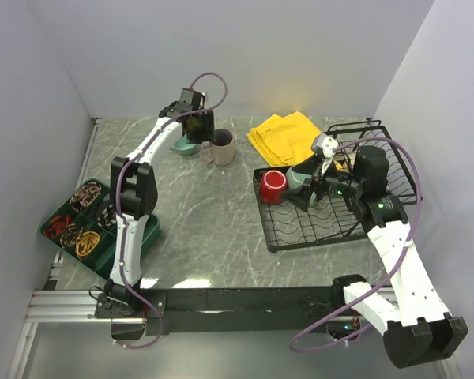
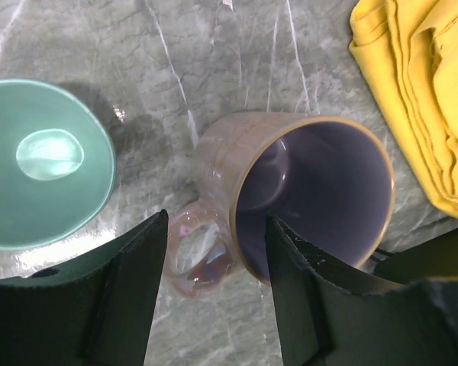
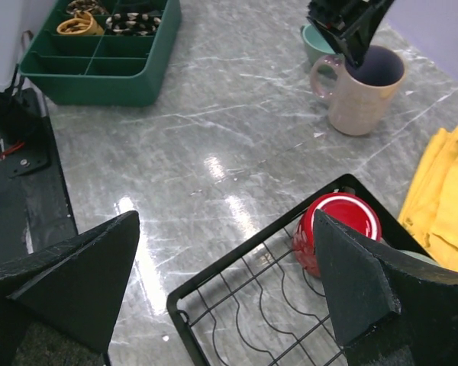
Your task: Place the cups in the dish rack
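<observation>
Plain only from left wrist: left tool (image 2: pixel 217 217) astride beige-pink mug (image 2: pixel 214 152) handle, grip untellable; right tool (image 3: pixel 225 217) released over dish rack (image 3: pixel 252 240).

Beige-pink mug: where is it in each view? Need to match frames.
Top external: beige-pink mug at back centre, left of the yellow cloth.
Left wrist: mid-frame, seen from above, cloth at top right.
Right wrist: upper right, cloth at right edge.
Shared landmark: the yellow cloth.

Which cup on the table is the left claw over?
The beige-pink mug with the purple inside: the left claw straddles its wall by the handle. The teal cup sits beside, untouched.
</observation>
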{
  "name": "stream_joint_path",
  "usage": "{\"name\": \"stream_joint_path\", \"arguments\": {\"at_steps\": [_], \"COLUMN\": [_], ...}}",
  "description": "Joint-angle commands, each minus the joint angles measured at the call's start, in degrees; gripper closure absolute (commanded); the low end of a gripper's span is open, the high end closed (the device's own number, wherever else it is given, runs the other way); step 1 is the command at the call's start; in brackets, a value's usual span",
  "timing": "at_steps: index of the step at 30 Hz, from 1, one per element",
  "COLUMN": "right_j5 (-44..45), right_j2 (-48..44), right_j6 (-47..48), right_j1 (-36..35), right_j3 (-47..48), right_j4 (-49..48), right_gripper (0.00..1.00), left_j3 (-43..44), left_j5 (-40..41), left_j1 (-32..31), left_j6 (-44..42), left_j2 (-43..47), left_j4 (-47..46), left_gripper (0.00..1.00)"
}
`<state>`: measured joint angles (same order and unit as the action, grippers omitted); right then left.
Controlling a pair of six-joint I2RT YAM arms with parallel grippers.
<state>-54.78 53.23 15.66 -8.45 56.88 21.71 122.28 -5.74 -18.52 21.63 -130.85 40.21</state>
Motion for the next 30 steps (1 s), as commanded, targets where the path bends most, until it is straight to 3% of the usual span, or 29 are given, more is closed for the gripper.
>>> {"name": "stream_joint_path", "arguments": {"at_steps": [1, 12, 15, 16, 18, 19, 22, 27, 30], "right_j5": [-2.78, -3.84, -4.19, -4.28, -4.37, -4.37, -4.54, -5.33, -5.69], "right_j2": [-1.46, -2.43, -2.43, -2.34, -2.26, -2.17, -1.47, 1.08, 3.63], "right_j6": [-0.89, -1.42, -1.51, -1.51, -1.42, -1.25, -0.63, 0.24, 1.99], "right_j1": [0.45, 0.80, 0.89, 0.89, 0.89, 0.89, 0.98, 0.80, 0.10], "right_j3": [-1.16, -2.48, -2.65, -2.83, -3.00, -3.01, -2.22, 0.42, 2.96], "right_j4": [-2.90, -3.70, -3.87, -3.87, -3.87, -3.79, -2.73, -0.01, 3.50], "right_gripper": [0.00, 0.00, 0.00, 0.00, 0.00, 0.00, 0.00, 0.00, 0.00], "left_j3": [3.84, 7.97, 8.06, 8.06, 7.54, 7.45, 6.05, -1.15, -10.37], "left_j5": [0.29, 2.04, 1.79, 1.43, 0.20, -0.23, -2.87, -14.00, -20.78], "left_j1": [-1.16, -3.27, -3.71, -3.71, -3.62, -3.54, -2.75, 0.32, 2.70], "left_j6": [-4.13, -10.20, -11.17, -10.65, -9.94, -8.81, -5.20, 5.06, 12.26], "left_j2": [-0.90, -7.14, -7.67, -7.58, -6.88, -6.62, -4.77, 1.99, 8.40], "left_j4": [-1.18, -1.45, -0.74, -0.66, -1.09, -1.36, -2.23, -9.94, -16.80], "left_gripper": [0.41, 0.42, 0.52, 0.61, 0.70, 0.81, 0.96, 0.99, 0.99]}}
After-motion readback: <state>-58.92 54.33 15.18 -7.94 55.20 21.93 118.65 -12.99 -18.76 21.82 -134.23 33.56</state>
